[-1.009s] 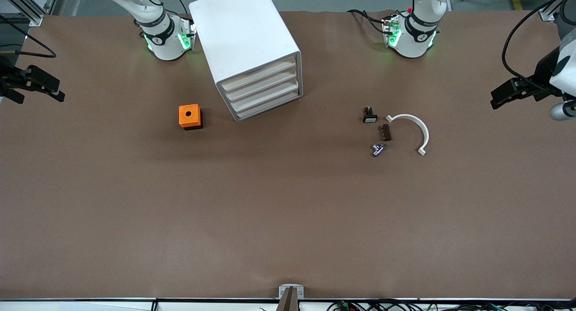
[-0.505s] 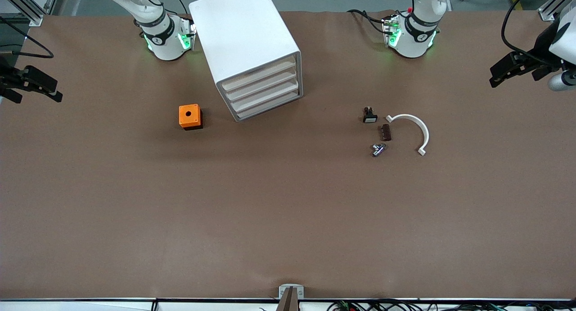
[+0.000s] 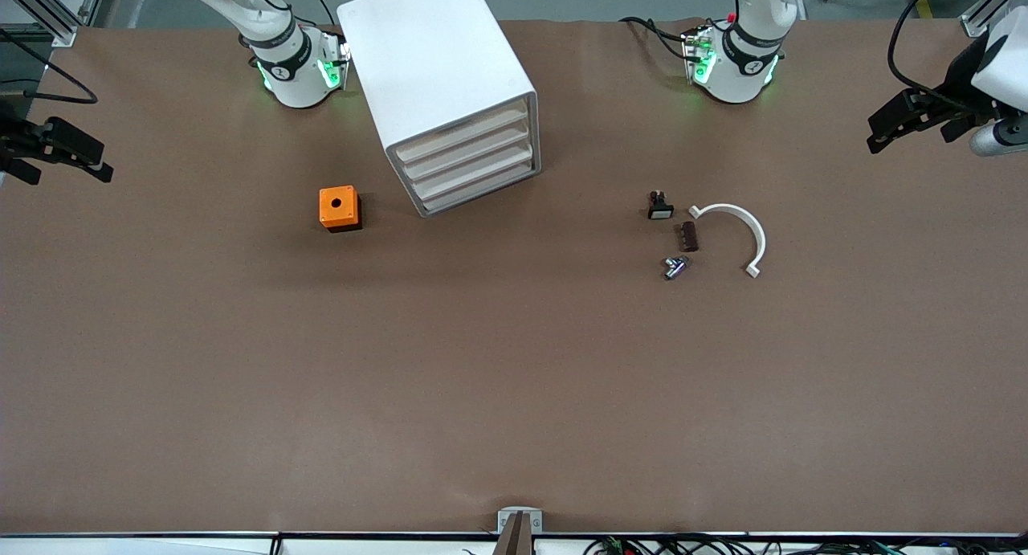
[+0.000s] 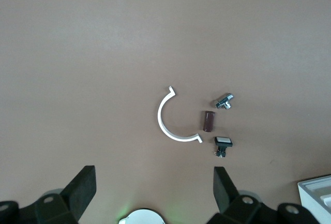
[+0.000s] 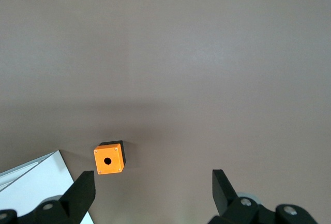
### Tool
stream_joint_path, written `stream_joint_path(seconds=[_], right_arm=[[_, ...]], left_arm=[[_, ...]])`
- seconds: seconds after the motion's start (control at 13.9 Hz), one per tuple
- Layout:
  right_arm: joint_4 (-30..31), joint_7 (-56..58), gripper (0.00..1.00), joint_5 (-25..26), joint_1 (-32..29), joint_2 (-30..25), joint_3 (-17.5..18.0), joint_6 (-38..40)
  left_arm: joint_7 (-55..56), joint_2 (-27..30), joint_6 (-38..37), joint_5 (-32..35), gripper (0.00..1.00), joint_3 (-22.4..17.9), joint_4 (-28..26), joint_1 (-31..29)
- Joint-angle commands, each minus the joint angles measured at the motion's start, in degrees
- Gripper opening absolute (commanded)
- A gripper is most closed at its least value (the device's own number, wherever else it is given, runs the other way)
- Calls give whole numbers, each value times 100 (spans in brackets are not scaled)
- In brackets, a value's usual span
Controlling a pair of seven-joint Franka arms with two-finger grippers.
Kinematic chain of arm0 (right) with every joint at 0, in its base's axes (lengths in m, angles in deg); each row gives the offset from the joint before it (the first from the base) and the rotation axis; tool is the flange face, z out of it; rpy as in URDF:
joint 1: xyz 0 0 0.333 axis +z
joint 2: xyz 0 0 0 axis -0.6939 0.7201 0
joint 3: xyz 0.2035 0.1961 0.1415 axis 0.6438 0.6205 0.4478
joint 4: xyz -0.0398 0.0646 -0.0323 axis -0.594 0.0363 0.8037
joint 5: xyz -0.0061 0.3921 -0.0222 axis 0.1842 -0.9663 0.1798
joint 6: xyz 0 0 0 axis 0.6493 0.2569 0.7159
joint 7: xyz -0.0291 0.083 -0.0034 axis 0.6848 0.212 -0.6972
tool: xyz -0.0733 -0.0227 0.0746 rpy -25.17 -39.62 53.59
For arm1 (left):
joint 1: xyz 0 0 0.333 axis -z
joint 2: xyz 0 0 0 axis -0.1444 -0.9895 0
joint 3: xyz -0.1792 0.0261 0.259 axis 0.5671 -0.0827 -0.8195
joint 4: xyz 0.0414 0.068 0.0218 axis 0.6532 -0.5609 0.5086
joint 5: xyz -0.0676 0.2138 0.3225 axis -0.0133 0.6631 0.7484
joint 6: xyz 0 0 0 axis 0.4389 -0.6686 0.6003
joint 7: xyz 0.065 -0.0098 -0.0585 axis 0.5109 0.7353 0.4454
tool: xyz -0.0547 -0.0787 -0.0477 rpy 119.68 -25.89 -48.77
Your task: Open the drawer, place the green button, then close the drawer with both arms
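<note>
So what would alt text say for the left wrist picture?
Open left gripper hangs high over a brown table, above a white half-ring, a brown cylinder, a metal fitting and a small black part.

My table (image 3: 514, 378) is a flat, even brown, without pattern. Upper centre of the front view, the cabinet (image 3: 438, 65) is plain white, its four drawer fronts (image 3: 466, 165) pale beige in stripes. Left of it sits an orange cube (image 3: 338, 207) with one dark hole and a black base. Right of centre lie a white half-ring (image 3: 743, 230), a dark brown cylinder (image 3: 689, 236), a shiny silver fitting (image 3: 675, 267) and a black part with a white face (image 3: 659, 209). My arms' bases (image 3: 293, 65) are glossy white with black bands and green lights; both grippers are black.
</note>
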Motion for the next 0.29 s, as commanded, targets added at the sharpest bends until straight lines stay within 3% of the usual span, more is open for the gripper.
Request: stream_joint_path(seconds=[0.0, 0.22], right_arm=[[-28, -101, 100, 75, -45, -24, 65, 8], [-28, -101, 100, 75, -53, -24, 65, -10]], left_arm=[[-173, 54, 53, -112, 100, -11, 57, -63], [-165, 10, 44, -121, 100, -11, 66, -54]])
